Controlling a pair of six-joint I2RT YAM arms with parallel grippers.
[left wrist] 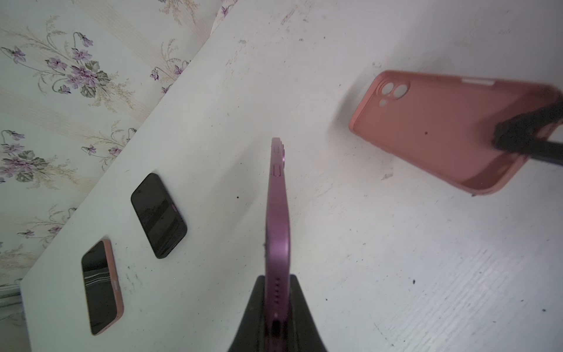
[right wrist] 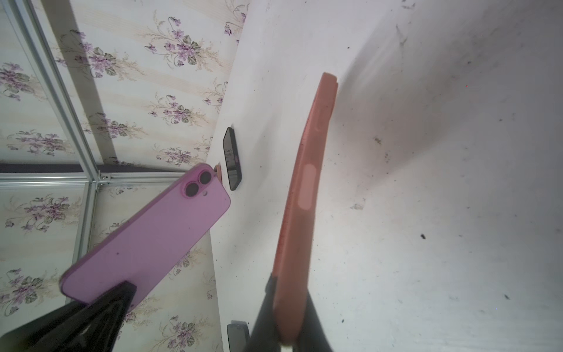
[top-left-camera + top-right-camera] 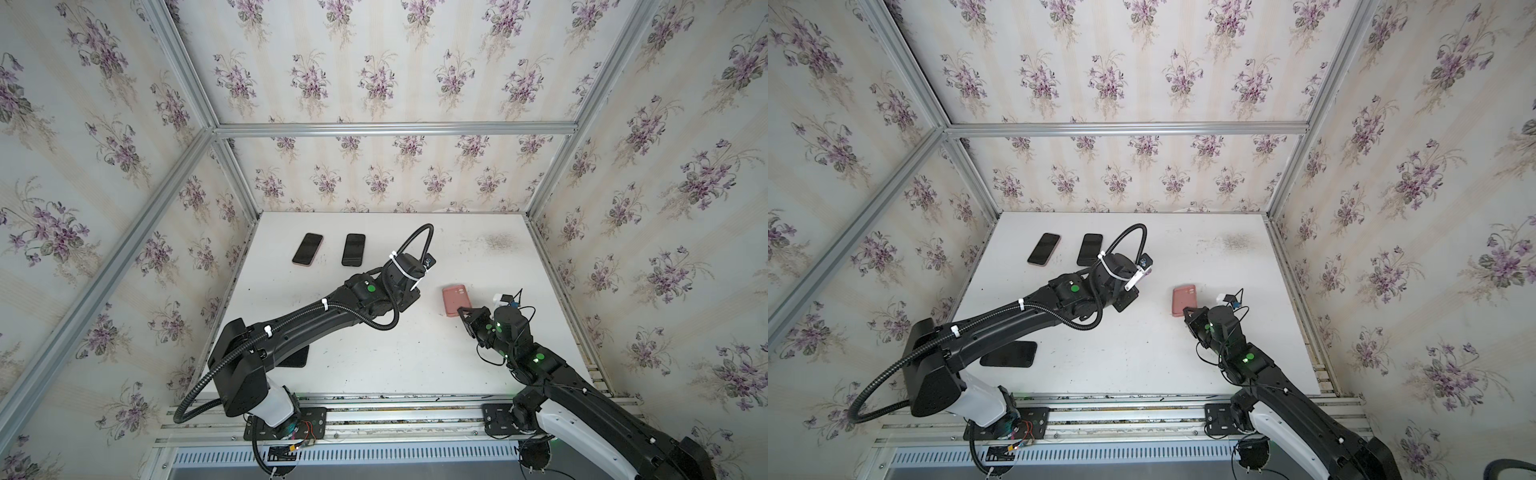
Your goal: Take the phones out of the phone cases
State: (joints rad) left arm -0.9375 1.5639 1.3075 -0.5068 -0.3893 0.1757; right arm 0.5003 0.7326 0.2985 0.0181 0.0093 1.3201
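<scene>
Now the left fingers (image 1: 249, 320) clamp the purple phone (image 1: 277, 219) by its bottom end; the right fingers (image 2: 262, 320) clamp the empty pink case (image 2: 301, 198).

Open room is left at the far right and near middle of the counter (image 3: 415, 365). The far left is taken up by a pink-edged phone (image 3: 307, 249) and a black phone (image 3: 353, 249). The middle is crossed by the left arm (image 3: 316, 320), with a dark slab (image 3: 1009, 354) partly hidden beneath. A gap is seen between the purple phone (image 1: 277, 213) in the left claw (image 1: 277, 304) and the pink case (image 3: 454, 300) in the right claw (image 2: 288, 314).
</scene>
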